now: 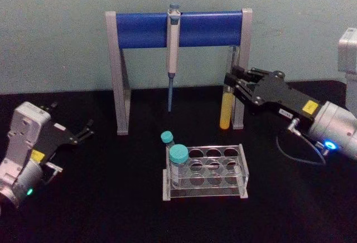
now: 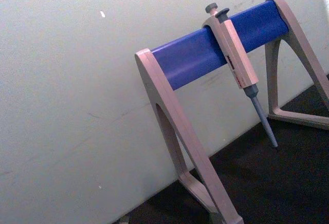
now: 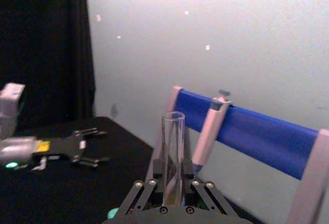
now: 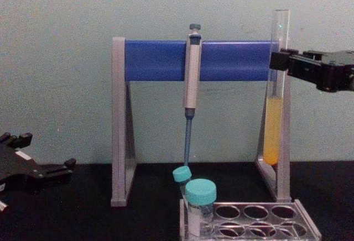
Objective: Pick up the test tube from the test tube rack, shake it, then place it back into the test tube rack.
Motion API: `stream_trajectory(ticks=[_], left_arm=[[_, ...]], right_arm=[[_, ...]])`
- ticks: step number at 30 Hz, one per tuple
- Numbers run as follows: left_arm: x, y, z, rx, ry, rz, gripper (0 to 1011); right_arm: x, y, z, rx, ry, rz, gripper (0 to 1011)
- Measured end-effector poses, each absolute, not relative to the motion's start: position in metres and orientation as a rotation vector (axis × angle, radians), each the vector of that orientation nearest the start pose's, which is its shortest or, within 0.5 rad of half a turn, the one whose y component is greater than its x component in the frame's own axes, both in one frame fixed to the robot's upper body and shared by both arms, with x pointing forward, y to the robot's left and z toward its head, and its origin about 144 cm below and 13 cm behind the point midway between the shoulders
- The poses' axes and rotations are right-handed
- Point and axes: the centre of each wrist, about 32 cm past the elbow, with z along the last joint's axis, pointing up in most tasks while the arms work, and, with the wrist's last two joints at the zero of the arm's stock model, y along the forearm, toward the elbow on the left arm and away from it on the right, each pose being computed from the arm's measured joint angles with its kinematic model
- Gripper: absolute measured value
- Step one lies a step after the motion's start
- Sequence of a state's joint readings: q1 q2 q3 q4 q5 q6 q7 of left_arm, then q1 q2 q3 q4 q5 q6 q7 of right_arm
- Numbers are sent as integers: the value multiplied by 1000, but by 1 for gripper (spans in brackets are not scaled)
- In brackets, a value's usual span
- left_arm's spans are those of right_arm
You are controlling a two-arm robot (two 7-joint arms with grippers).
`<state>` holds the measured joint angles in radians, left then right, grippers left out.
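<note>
A lab setup — pipette (image 1: 173,48) hung on a blue-barred stand (image 1: 142,30), teal-capped tubes (image 1: 179,156) in a clear test tube rack (image 1: 243,170).

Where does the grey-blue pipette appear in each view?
Head: pipette top centre, hanging on the blue crossbar.
Left wrist: pipette on the crossbar, toward its far leg.
Right wrist: pipette just behind the test tube.
Chest: pipette at centre, on the crossbar.
Shared landmark: the blue crossbar.

The test tube (image 1: 225,108), clear, capless, with yellow-orange liquid low down, hangs upright above the bench, behind and right of the low clear test tube rack (image 1: 215,168).
</note>
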<state>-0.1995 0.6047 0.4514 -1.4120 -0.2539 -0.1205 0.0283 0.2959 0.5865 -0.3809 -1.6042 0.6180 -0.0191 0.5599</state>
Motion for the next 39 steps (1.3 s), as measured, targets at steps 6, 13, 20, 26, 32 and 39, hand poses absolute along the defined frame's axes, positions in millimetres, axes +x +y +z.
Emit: stream_trajectory(ticks=[6, 13, 20, 26, 32, 39], left_arm=[[489, 310, 1140, 304, -285, 1248, 1001], [489, 310, 1140, 305, -285, 1248, 1002], [489, 310, 1140, 304, -285, 1248, 1001], [489, 310, 1140, 304, -285, 1248, 1002], [489, 310, 1140, 305, -285, 1248, 1001], [489, 310, 1140, 305, -285, 1248, 1001]], right_arm=[[505, -282, 1237, 50, -111, -605, 213], [511, -262, 1235, 73, -102, -538, 213], [530, -248, 1237, 91, -106, -545, 214], [540, -247, 1238, 89, -113, -579, 213], [541, -251, 1239, 88, -115, -604, 213], [541, -252, 1239, 90, -115, -612, 213]])
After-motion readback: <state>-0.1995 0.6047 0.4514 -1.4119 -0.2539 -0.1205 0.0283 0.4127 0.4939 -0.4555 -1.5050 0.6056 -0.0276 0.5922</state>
